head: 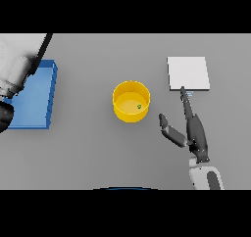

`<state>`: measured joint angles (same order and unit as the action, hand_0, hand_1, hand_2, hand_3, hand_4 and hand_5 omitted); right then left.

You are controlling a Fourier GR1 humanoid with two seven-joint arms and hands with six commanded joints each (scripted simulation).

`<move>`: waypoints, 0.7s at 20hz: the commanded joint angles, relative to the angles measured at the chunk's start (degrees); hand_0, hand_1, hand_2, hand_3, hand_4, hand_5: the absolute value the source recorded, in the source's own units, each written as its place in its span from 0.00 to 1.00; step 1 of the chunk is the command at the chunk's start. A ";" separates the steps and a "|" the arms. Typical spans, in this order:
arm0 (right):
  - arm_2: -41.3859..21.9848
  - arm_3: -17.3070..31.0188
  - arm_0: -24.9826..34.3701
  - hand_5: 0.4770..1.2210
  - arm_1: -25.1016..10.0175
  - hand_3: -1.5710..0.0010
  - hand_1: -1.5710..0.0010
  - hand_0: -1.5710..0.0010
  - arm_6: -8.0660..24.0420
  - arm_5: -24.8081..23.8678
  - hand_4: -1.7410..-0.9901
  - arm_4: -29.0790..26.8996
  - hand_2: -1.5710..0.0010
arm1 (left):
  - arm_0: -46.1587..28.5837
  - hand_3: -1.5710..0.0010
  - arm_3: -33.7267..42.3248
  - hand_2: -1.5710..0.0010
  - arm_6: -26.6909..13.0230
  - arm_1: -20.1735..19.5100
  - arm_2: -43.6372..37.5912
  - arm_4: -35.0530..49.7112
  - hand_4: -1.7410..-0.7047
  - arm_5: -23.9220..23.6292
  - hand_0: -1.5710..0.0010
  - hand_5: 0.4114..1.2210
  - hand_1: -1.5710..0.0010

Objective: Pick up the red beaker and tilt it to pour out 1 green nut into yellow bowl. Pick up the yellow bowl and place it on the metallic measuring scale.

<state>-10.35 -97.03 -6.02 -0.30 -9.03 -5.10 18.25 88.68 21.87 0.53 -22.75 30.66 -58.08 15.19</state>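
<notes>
Head view of the grey worktop point(88, 153) at the bowl-transfer stage. Yellow bowl point(131, 102) upright near the worktop's centre, with one small green nut point(139, 106) lying inside on its floor, toward the right wall. Metallic measuring scale point(188, 73), a pale square plate, toward the far right of the worktop, apart from the bowl. Blue tray point(33, 96) at the left edge, partly covered by the left arm. Red beaker not visible anywhere in this view.

Right robot hand point(188, 126) low over the worktop between bowl and scale, nearer the front: fingers straight and spread, thumb angled toward the bowl, longest fingers reaching up to the scale's near edge, nothing held. Left robot hand point(4, 117) at the far left edge, only a dark rounded part showing; open or closed cannot be told.

Judged stage: pouring apparently done, bowl not yet grasped.

Risks from here:
- Hand not yet aligned with the bowl; a sideways approach with extended fingers likely to shove or tip the bowl instead of enclosing its wall.
- Smooth, round wall; a shallow pinch on the rim liable to slip, tilting the bowl and spilling the nut.
- Fingertips close to the scale; a careless swing likely to nudge the plate.
- Off-centre placement near the scale's edge likely to leave the bowl overhanging.
</notes>
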 commanded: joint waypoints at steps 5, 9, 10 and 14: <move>0.37 0.23 0.99 0.24 0.82 1.00 1.00 1.00 1.60 0.45 0.97 -1.74 1.00 | -7.82 0.09 -1.22 0.00 -5.48 -7.91 -12.65 11.95 0.00 -7.32 0.00 1.00 0.00; 0.19 0.83 0.98 0.24 -0.33 1.00 1.00 1.00 0.63 0.55 0.92 -0.66 1.00 | -16.18 0.09 1.50 0.00 -13.23 -12.05 -20.71 20.64 0.00 -12.00 0.00 1.00 0.00; 0.28 0.93 1.45 0.24 -0.22 1.00 1.00 1.00 1.63 0.41 0.91 -0.63 1.00 | -18.68 0.08 2.63 0.00 -13.97 -12.20 -22.34 22.82 0.00 -13.20 0.00 1.00 0.00; -0.30 1.52 1.66 0.23 -0.48 1.00 1.00 1.00 1.73 -0.89 0.92 1.82 1.00 | -29.38 0.06 10.48 0.00 -19.67 -11.91 -27.44 30.66 0.00 -17.55 0.00 1.00 0.00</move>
<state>-10.66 -95.49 -4.38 -0.77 -7.28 -5.97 20.08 59.21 32.30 -19.02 -34.67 3.23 -27.35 -2.26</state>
